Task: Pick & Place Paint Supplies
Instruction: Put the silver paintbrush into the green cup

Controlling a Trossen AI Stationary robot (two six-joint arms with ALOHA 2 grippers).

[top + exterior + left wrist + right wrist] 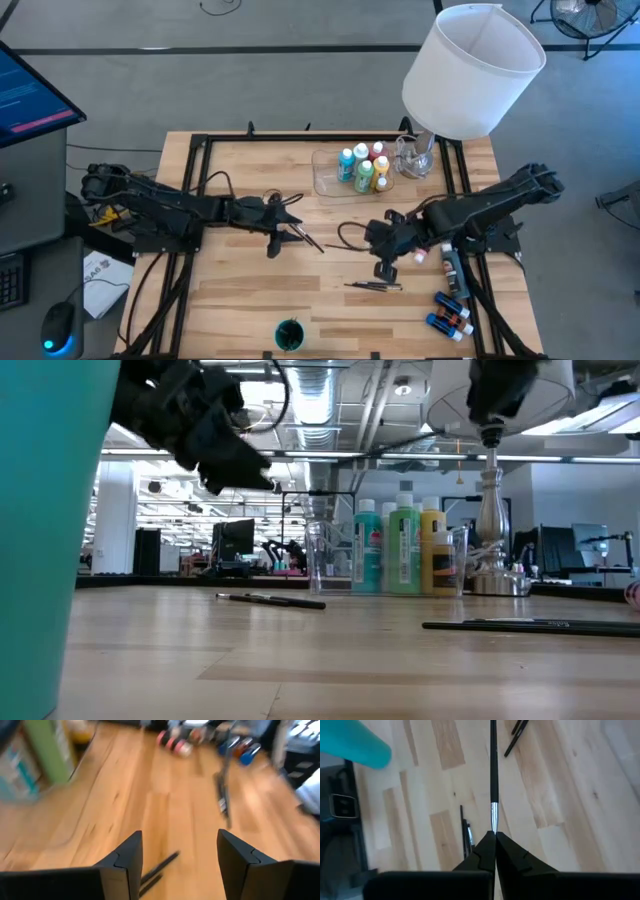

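My right gripper point(385, 268) hangs over the table's middle right, shut on a thin dark brush point(493, 775) with a silver ferrule. Below it two more brushes point(375, 286) lie flat on the wood. My left gripper point(276, 240) hovers open at the table's middle left. In the left wrist view its fingers point(125, 862) stand apart over bare wood, and a pair of brushes point(159, 868) lies beside one of them. Several white-capped paint bottles point(362, 168) stand in a clear tray point(325, 180). Small bottles point(450, 312) lie at the near right. My right gripper pinches the brush at the bristle end of its silver ferrule point(493, 820) between the two fingertips. The fingers lie along the brush, and the dark handle point(493, 750) runs straight on past them. The brush is lifted clear of the table.
A teal cup point(290, 335) stands at the near edge. A lamp with a big white shade point(470, 70) stands at the far right, next to the tray. A pink bottle point(420, 256) lies close to my right arm. Bare wood shows between the two grippers.
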